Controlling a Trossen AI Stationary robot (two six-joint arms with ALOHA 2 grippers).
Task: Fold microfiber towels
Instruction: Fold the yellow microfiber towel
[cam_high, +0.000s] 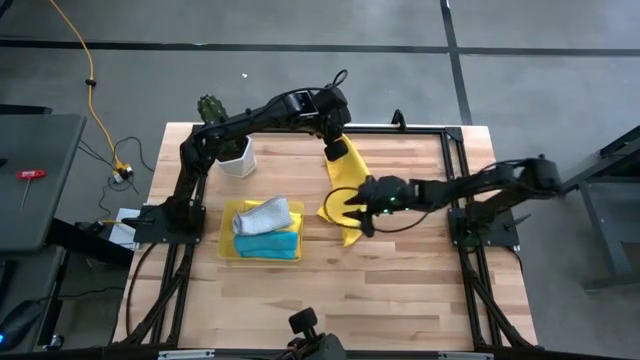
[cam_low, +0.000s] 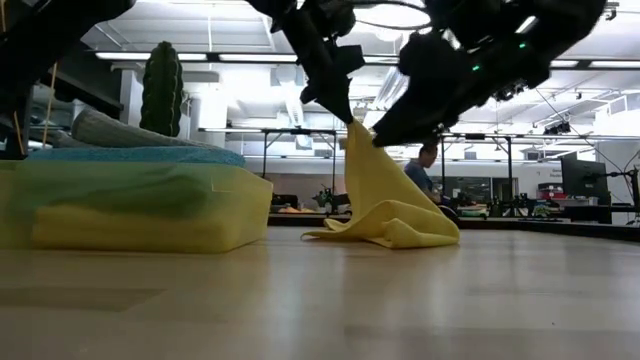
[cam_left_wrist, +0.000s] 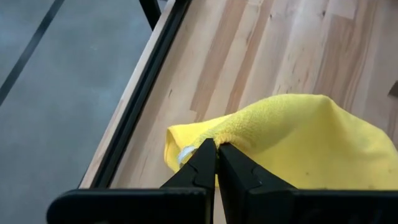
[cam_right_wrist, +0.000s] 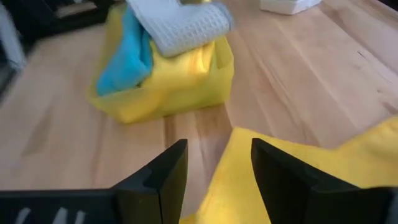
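A: High view, status?
B: Left gripper (cam_high: 337, 143), upper centre, pinches a corner of the yellow towel (cam_high: 343, 190). Right gripper (cam_high: 352, 208), centre, fingers spread at the towel's lower edge. Tray (cam_high: 228, 245) at centre left holds a grey towel (cam_high: 262, 214) and blue towel (cam_high: 270, 244).

A: Low view?
B: Towel (cam_low: 385, 205) hangs from the upper centre; its lower part lies bunched on the table (cam_low: 320, 300).

A: Wrist views?
B: Left: fingers (cam_left_wrist: 199, 171) pressed together on the towel's (cam_left_wrist: 305, 140) corner. Right: fingers (cam_right_wrist: 165, 171) apart, with towel (cam_right_wrist: 249, 180) between them.
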